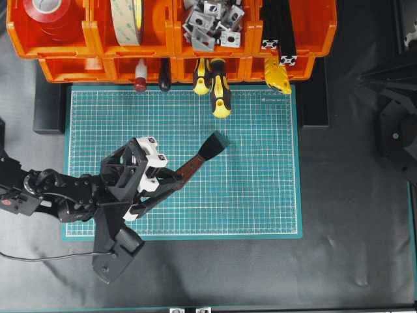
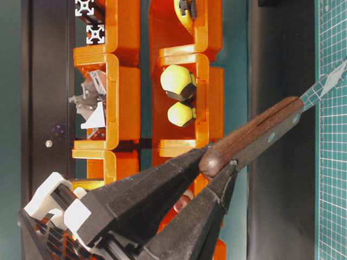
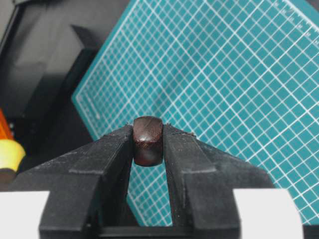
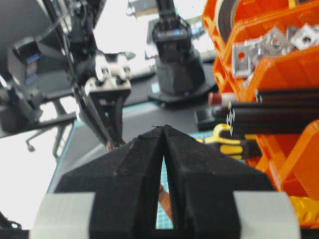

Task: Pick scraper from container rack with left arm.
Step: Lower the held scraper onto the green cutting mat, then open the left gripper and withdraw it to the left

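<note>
above the cutting mat (image 1: 260,163), left end effector (image 1: 174,177) clamped on scraper (image 1: 199,160) handle end

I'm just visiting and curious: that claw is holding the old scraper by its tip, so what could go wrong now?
The left claw pinches only the rounded end of the scraper handle, as the left wrist view shows, so the tool might pivot or slip out. Its blade reaches far ahead over the cutting mat, so a low swing could catch the mat. Turning toward the container rack could knock the screwdrivers sticking out.
</note>
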